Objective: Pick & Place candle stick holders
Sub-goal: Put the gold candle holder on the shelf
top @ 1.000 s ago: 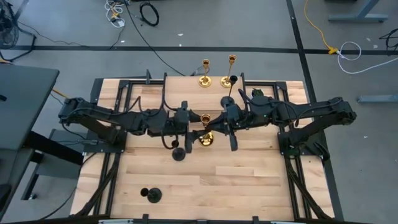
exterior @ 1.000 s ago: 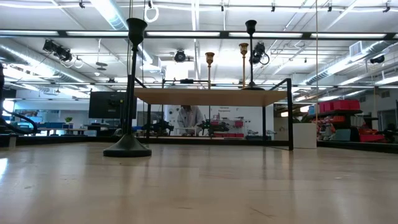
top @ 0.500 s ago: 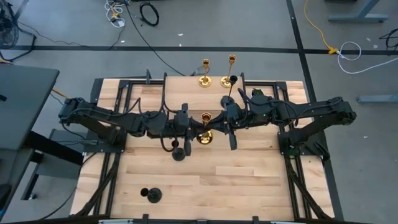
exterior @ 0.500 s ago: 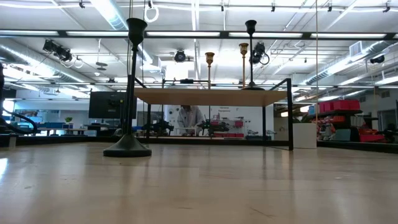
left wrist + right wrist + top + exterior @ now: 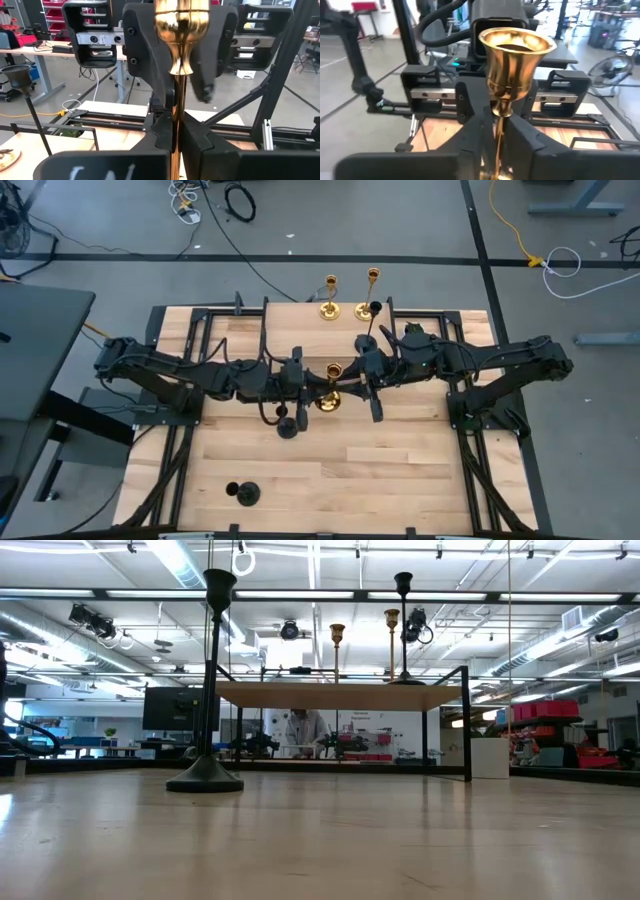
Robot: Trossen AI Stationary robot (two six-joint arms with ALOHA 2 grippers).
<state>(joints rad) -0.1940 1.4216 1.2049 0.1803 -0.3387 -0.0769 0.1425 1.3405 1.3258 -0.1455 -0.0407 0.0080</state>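
Item: gold candle stick holder, upright at the table's centre, between the two grippers. Left gripper and right gripper face each other across it. In the left wrist view the stem runs up between dark fingers that press on it from both sides, and the right wrist view shows the holder between opening fingers from the other side, cup uppermost. Only the left gripper's jaws appear clamped on this one holder.

Other holders: two gold holders at the far edge; one black holder just beside the right arm; one black holder near the left gripper; one black holder at the near edge, well apart.

Containers: each top cup visible holds nothing.

Change: against a second ago the gripped holder's base sits slightly further toward the left arm; the rest is unmoved.
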